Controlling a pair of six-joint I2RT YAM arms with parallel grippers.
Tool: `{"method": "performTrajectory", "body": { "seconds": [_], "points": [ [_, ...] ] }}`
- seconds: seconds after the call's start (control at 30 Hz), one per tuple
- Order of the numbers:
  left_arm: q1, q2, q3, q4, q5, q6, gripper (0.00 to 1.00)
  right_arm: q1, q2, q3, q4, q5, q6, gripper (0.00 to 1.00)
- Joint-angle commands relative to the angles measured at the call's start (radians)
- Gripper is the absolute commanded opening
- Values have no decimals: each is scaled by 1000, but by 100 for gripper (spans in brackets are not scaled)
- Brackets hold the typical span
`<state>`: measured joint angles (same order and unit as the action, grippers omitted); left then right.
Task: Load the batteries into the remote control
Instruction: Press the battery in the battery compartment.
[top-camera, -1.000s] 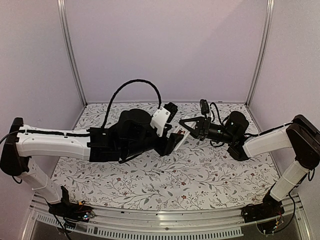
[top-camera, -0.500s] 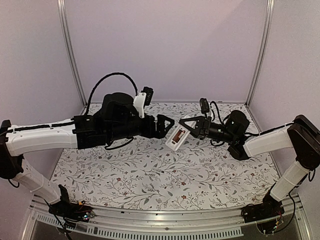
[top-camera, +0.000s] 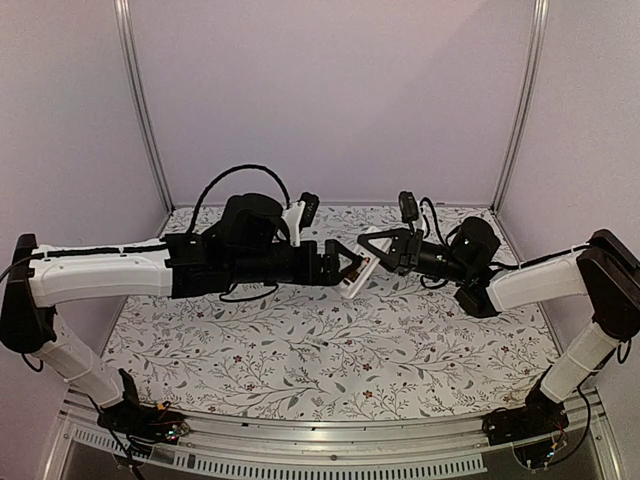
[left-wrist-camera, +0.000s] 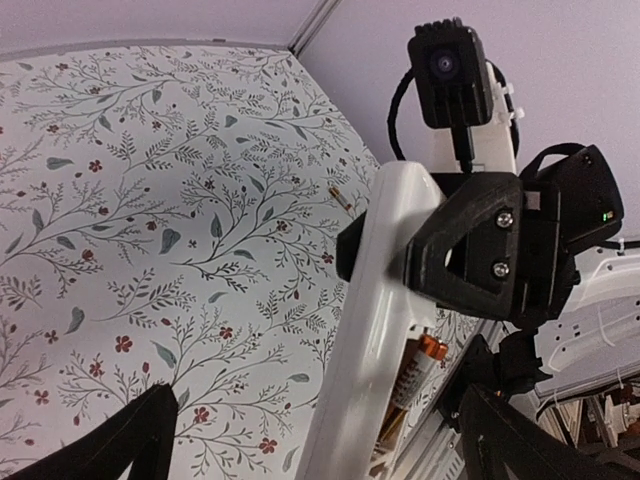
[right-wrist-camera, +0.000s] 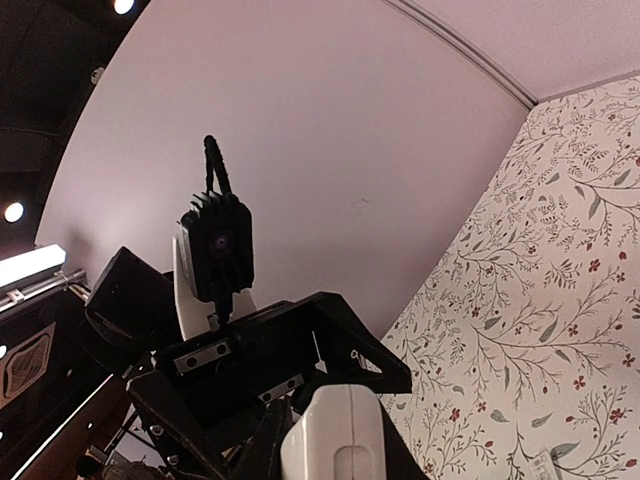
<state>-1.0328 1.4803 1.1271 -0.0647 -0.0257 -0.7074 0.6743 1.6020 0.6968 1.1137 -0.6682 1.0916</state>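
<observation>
1. As I am watching from overhead, the right gripper (top-camera: 380, 250) is clamping the remote control (top-camera: 358, 281) by one end, its jaws drawn in narrow on the white casing. It is holding the handset tilted in the air above the floral cloth (top-camera: 250, 370).
2. The left gripper (top-camera: 345, 268) is standing fully spread and gripping nothing. Its fingers (left-wrist-camera: 125, 445) are flanking the remote's free end, one well off to each side.
3. The seated battery (left-wrist-camera: 418, 362) is lying in the recess on the remote's back, its copper-coloured end showing.
4. The loose battery (left-wrist-camera: 340, 196), as far as I can make it out, is lying flat on the cloth beyond the remote, apart from both grippers.
5. The right wrist camera is giving me the remote's rounded end between its own fingers, with the left gripper looming beyond.
</observation>
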Motion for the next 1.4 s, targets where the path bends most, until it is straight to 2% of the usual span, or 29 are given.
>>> {"method": "performTrajectory", "body": {
  "seconds": [0.0, 0.33, 0.83, 1.37],
  "points": [
    [5, 36, 22, 15, 60, -26, 100, 13, -4, 30, 19, -15, -5, 0],
    [5, 51, 22, 91, 94, -47, 100, 16, 4, 27, 17, -15, -16, 0],
    [11, 83, 35, 115, 95, -108, 100, 23, 1, 28, 1, -15, -39, 0],
    [20, 104, 24, 127, 110, -141, 87, 26, -16, 31, -2, -23, -52, 0]
  ]
}}
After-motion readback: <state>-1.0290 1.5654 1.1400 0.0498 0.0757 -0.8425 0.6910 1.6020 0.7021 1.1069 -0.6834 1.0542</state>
